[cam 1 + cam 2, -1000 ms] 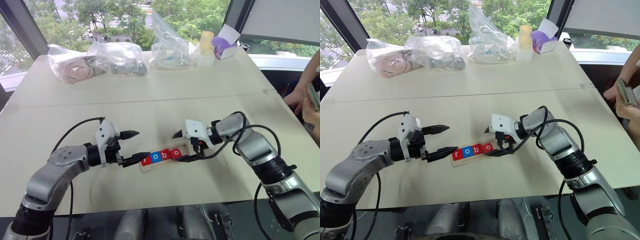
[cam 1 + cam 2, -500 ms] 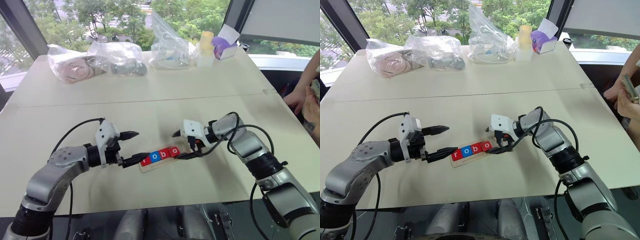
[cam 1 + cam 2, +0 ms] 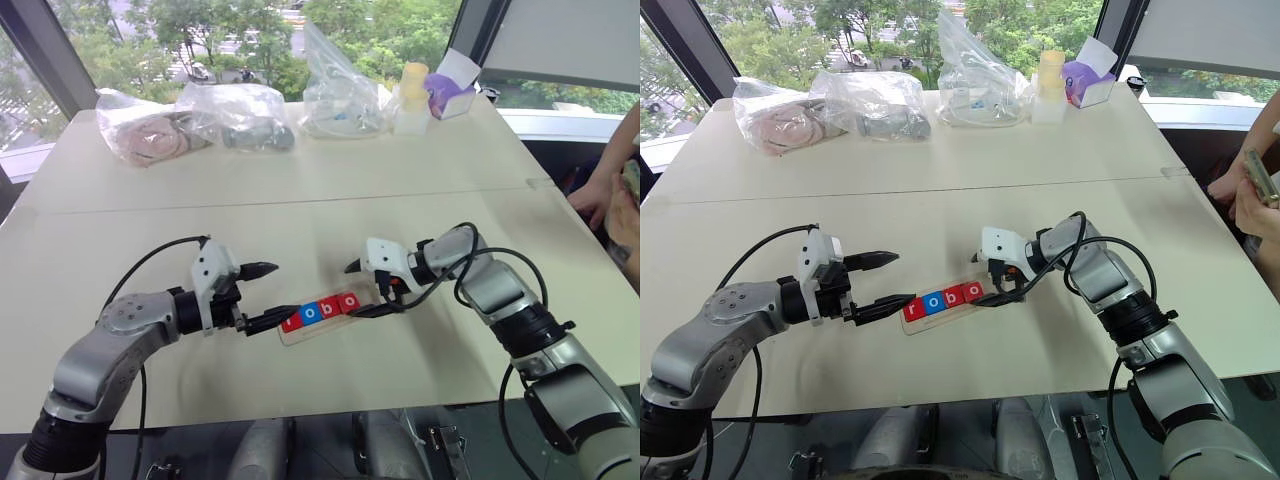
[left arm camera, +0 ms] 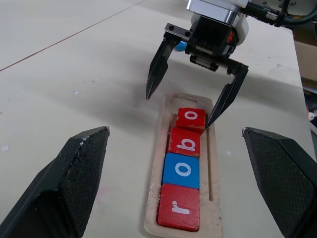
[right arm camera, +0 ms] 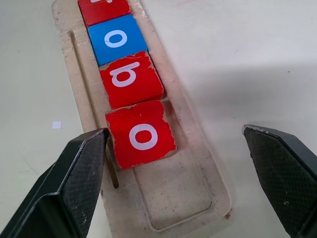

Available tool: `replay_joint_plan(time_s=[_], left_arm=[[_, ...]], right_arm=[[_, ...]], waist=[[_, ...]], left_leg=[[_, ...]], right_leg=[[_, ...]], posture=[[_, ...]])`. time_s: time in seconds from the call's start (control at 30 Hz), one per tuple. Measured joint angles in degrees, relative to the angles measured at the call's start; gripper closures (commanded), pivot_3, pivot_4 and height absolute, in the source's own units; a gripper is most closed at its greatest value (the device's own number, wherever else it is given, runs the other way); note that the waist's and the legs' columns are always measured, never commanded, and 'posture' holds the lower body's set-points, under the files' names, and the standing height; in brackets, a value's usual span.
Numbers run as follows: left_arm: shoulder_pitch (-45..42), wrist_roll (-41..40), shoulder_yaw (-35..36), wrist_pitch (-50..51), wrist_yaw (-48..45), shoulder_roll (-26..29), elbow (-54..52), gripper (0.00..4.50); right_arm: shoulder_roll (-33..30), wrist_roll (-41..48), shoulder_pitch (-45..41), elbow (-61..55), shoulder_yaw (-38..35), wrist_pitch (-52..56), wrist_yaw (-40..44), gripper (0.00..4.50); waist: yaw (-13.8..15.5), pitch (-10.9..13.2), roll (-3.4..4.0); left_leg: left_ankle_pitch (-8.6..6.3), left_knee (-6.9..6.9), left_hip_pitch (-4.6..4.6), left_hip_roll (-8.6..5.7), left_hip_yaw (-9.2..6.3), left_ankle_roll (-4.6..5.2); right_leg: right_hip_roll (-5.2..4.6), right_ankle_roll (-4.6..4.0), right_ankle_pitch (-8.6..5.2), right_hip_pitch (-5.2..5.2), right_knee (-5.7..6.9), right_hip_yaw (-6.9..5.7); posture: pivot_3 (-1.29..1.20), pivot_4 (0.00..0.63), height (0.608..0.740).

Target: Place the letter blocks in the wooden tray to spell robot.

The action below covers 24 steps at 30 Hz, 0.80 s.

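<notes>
The wooden tray (image 3: 300,337) lies on the table between my two grippers. Four letter blocks sit in its slot in a row: a red r (image 4: 179,210), a blue o (image 4: 183,170), a red b (image 4: 185,142) and a red o (image 5: 141,134). The slot's last place, at the right end (image 5: 171,198), is bare wood. My right gripper (image 3: 358,292) is open and straddles that end, its fingers on either side of the red o. Open as well, my left gripper (image 3: 278,292) hovers at the tray's left end by the r, holding nothing.
At the table's far side lie clear plastic bags (image 3: 235,115), a pale yellow container (image 3: 412,95) and a purple box (image 3: 448,95). A person's hand (image 3: 1240,205) holding something is at the right edge. A seam (image 3: 300,200) crosses the tabletop.
My right forearm and elbow have swung in toward the tray. My right gripper has moved slightly down and toward the blocks, and the red o has shifted a little. My left gripper and the tray have stayed where they were.
</notes>
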Motion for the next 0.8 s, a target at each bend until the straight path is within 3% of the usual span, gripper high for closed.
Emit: replay_joint_plan(time_s=[0.8], left_arm=[[-0.6,0.0,-0.4,0.0,0.5,-0.7,0.0,0.00]], right_arm=[[-2.9,0.0,-1.1,1.0,-1.2,-1.4,1.5,0.03]], waist=[[0.1,0.0,0.01]], left_leg=[[0.00,0.00,-0.01,-0.01,0.00,0.00]], right_leg=[[-0.01,0.01,0.00,0.00,0.00,0.01]], posture=[[0.00,0.150,0.740]])
